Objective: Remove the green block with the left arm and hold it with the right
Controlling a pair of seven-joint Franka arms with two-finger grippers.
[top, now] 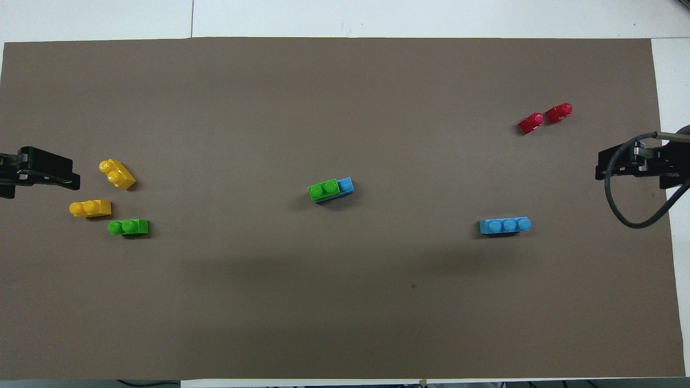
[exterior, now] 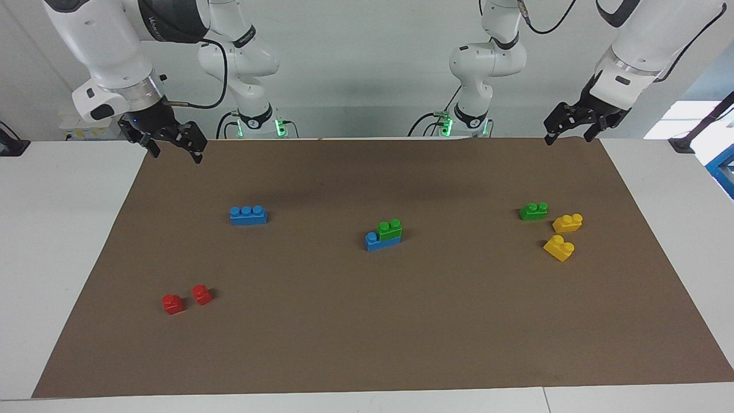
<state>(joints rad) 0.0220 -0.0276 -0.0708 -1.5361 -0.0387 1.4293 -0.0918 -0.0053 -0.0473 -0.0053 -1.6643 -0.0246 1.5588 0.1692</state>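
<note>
Brown mat (exterior: 367, 321), green block (exterior: 390, 229) mid-mat (open room around), claws seemingly at edges

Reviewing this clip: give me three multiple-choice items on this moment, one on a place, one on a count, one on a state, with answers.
1. The green block sits:
A. on a blue brick
B. on a red brick
C. in a claw

2. Yellow bricks on the mat:
A. one
B. two
C. four

3. The left claw and right claw are:
A. both holding bricks
B. both raised and holding nothing
C. pressed on the mat

Answers: A, green is stacked on blue at mid-mat; B, one and another; B, both hang above the mat's edge.
</note>
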